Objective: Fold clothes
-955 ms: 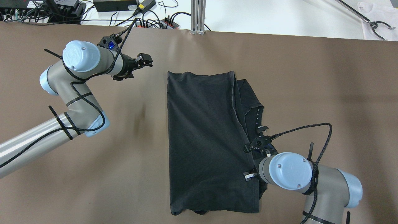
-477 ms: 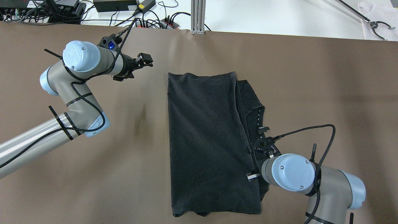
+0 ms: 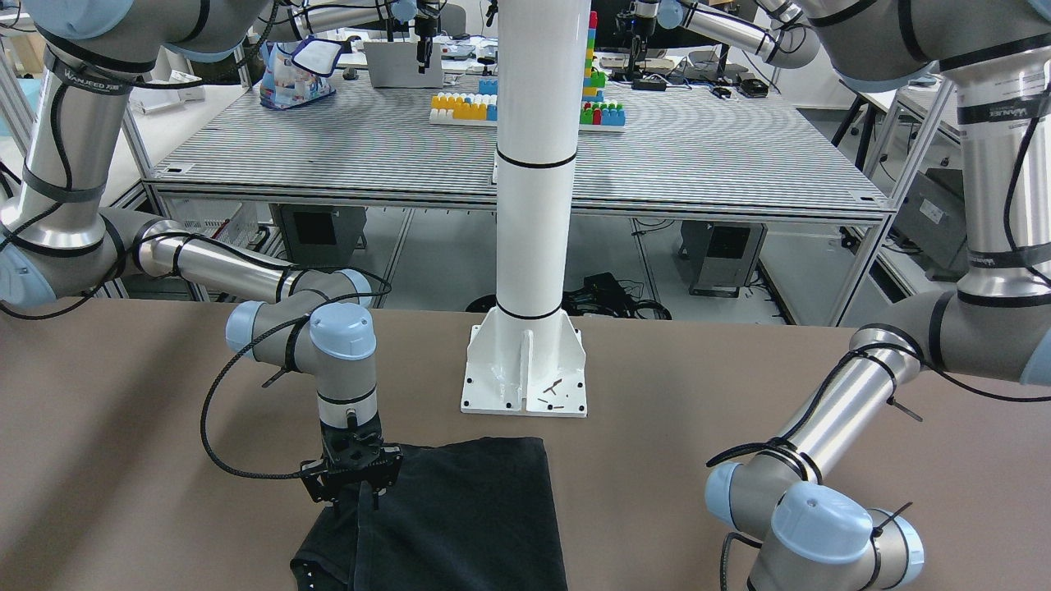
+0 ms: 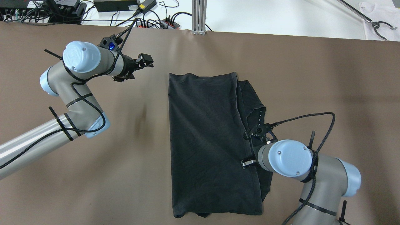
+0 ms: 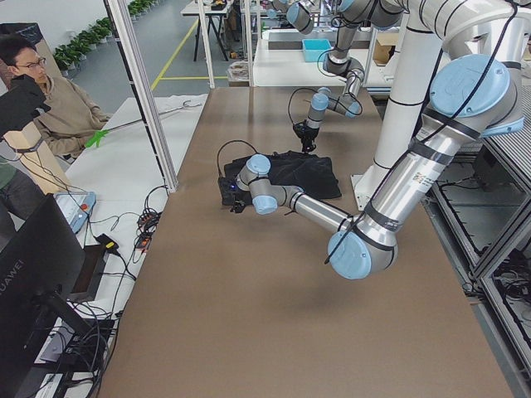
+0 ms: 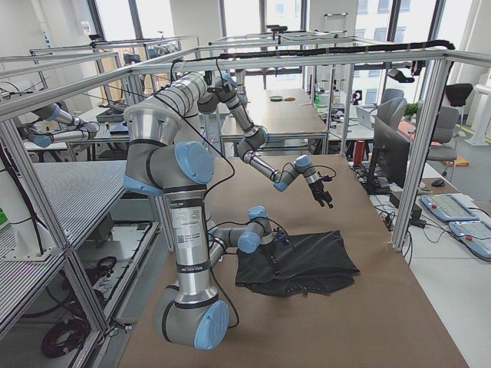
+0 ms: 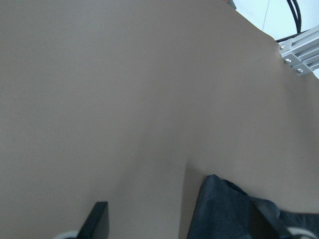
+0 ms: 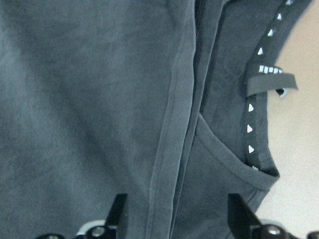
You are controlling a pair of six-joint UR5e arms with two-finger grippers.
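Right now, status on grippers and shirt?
Left gripper open, off the black garment. Right gripper open over its folded hem. White pillar base apart from it.

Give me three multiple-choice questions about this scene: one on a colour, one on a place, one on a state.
1. What colour is the garment? A white, B black, C red.
2. Where is the left gripper? A over bare table, B over the garment, C beyond the table's edge.
3. How are the right gripper's jaws? A shut on a sleeve, B out of view, C open.

Answers:
1 B: it is dark all over in every view.
2 A: the overhead view shows it beside the garment, over brown surface.
3 C: its wrist view shows them apart over the hem.
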